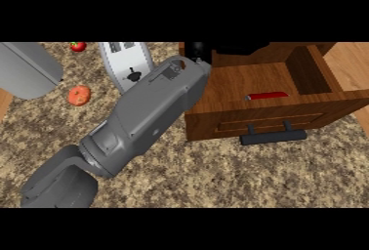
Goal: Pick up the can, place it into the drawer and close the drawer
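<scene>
The red can (268,95) lies on its side on the floor of the open wooden drawer (238,78). The drawer's black handle (272,135) sticks out from its front panel. My left forearm crosses the view from the lower left up to the drawer's back left corner. Only a bit of the black left hand (198,49) shows there, above the drawer's rim and well left of the can. The forearm hides the rest of the hand. My right hand does not show.
A white toaster (128,61) stands just left of the forearm. An orange-red fruit (79,95) and a smaller red one (78,46) lie on the speckled counter (216,171). A large grey rounded object (25,68) fills the upper left corner.
</scene>
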Available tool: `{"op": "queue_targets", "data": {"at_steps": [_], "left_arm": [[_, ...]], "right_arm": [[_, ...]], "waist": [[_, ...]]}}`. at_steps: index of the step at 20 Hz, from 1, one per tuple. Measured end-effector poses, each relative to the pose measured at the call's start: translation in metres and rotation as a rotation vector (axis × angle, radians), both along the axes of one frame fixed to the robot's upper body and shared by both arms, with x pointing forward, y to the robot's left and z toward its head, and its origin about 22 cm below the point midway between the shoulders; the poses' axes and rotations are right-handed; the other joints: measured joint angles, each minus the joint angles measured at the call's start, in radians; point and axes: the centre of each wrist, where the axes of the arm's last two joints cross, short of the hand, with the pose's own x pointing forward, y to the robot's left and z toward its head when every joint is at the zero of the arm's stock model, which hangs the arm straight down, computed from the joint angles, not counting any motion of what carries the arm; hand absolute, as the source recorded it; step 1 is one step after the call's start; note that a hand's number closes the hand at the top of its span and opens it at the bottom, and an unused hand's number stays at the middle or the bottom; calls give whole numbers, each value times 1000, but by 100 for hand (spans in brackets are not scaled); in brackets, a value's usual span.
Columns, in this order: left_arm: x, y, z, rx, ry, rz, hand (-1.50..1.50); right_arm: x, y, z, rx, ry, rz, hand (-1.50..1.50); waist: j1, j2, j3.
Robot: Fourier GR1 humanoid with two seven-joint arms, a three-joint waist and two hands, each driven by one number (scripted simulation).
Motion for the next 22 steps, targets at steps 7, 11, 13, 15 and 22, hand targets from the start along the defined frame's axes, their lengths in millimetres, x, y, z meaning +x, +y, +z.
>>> {"op": "queue_targets", "data": {"at_steps": [7, 11, 13, 15, 22], "left_arm": [[-1, -1, -1, -29, -15, 3, -150], [-2, -1, -1, -52, -40, -11, -150], [-2, -3, 3, -64, -55, -11, -150], [-2, -3, 3, -71, -71, -11, -150], [-7, -11, 14, -83, -110, -10, -150]], "right_arm": [[1, -4, 11, -96, -65, -2, -150], [9, -3, 24, -227, -130, 19, -150], [14, 0, 28, -278, -160, 42, -150], [19, 6, 33, -328, -187, 50, -150], [43, 33, 46, -539, -223, 46, -150]], "waist": [[2, 0, 0], [12, 2, -1], [16, 2, -1], [21, 2, -1], [52, -1, -1]]}}
